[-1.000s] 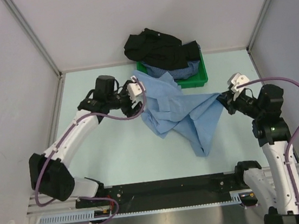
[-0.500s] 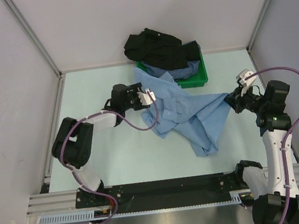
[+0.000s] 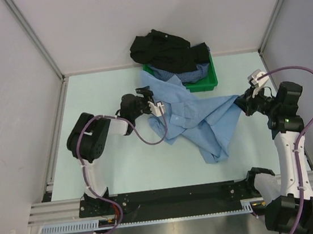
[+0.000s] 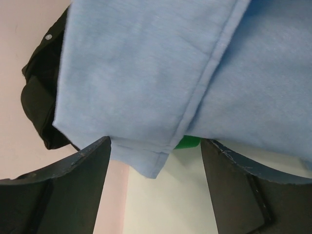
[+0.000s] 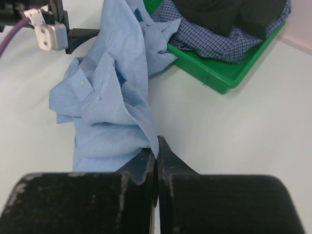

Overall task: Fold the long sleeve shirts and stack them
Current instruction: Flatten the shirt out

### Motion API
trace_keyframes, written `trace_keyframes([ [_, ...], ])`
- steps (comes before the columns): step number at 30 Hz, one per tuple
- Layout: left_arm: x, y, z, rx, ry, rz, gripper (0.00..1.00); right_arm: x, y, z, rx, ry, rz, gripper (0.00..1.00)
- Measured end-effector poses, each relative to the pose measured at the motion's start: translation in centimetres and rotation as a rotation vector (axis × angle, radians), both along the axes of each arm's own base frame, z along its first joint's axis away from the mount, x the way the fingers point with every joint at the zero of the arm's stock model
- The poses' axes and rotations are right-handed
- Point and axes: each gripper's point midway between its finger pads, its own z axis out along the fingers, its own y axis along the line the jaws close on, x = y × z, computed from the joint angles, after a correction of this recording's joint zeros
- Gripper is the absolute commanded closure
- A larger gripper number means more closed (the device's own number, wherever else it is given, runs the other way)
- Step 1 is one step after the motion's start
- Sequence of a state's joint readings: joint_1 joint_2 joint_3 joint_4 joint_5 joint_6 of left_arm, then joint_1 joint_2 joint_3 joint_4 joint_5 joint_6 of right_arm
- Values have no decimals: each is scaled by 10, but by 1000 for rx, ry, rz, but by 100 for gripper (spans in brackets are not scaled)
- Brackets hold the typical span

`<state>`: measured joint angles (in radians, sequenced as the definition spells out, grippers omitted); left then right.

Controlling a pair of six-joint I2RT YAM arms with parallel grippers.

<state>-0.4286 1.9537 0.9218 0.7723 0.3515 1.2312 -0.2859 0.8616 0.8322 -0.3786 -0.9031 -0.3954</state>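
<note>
The light blue shirt (image 3: 194, 118) lies rumpled in the middle of the table, its far edge draped over the tray's front. My left gripper (image 3: 156, 102) is open at the shirt's left edge; in the left wrist view (image 4: 156, 195) a hemmed corner of the shirt (image 4: 146, 73) hangs just beyond the spread jaws, not gripped. My right gripper (image 3: 239, 104) is shut on the shirt's right edge, pinched between its jaws in the right wrist view (image 5: 157, 146). The black shirt (image 3: 162, 48) lies heaped over the dark-blue checked shirt (image 3: 190, 76).
The green tray (image 3: 212, 81) stands at the back centre and holds the black and checked shirts; it also shows in the right wrist view (image 5: 219, 80). Grey walls close off the table's left, back and right sides.
My left arm has lowered, bringing its open gripper against the shirt's left edge. My right gripper has drawn the shirt's right edge to the right.
</note>
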Motion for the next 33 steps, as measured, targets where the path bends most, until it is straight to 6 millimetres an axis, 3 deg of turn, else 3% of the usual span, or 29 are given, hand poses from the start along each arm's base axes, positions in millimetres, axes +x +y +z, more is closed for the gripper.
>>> trace_keyframes([
  [5,14,0,-22,11,-12,26,25,2,-1,-2,3,5,-2,100],
  [8,26,3,-21,3,-30,57,39,3,-3,-2,3,5,-7,100],
  [9,29,5,-17,-5,-38,66,49,3,-3,-2,3,5,-9,100],
  [11,32,11,-8,-27,-46,87,60,3,-3,-1,3,4,-10,100],
  [12,34,16,-3,-38,-43,98,72,3,-3,-1,6,6,-11,100],
  [14,35,23,11,-61,-41,114,84,4,-3,0,11,3,-13,100],
  [15,35,27,19,-69,-38,121,96,5,-3,1,13,0,-15,100],
  [21,25,33,71,-117,-39,106,100,11,-4,9,30,-24,-25,100],
  [28,1,35,76,-103,136,99,100,19,-10,21,35,-64,-56,100],
  [30,-1,39,89,-122,229,133,100,27,-14,37,44,-100,-79,100],
  [33,-2,50,139,-197,301,196,100,42,-21,77,61,-188,-117,100],
])
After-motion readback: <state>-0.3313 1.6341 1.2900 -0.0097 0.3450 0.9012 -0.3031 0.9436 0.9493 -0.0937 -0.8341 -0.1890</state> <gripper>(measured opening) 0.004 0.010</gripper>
